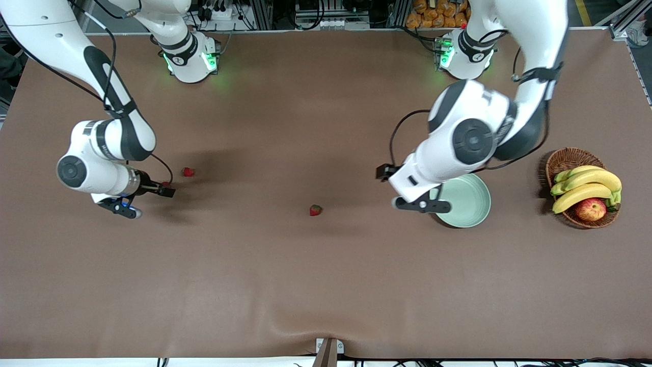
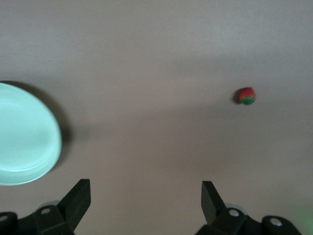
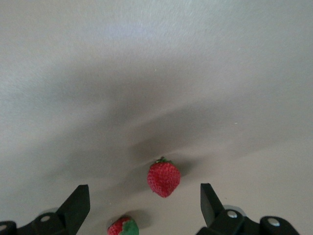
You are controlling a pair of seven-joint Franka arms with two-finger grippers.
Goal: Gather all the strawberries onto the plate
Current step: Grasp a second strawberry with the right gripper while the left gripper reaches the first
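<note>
Three small red strawberries with green leafy caps are seen on the brown table, none in the plate. One strawberry lies alone near the middle of the table, also seen in the left wrist view. A second strawberry lies toward the right arm's end, farther from the front camera than the first. In the right wrist view this berry is seen with a third strawberry close beside it; in the front view the third is mostly hidden by the right arm.

The round, pale mint-green plate with a shallow raised rim is located toward the left arm's end and appears empty where visible.

The left gripper is positioned high above the bare table beside the plate, its fingers spread wide and holding nothing. The right gripper is positioned near the two berries, its fingers likewise spread and empty.

A brown wicker basket holding yellow bananas and a red-yellow apple stands beside the plate, at the left arm's end.
</note>
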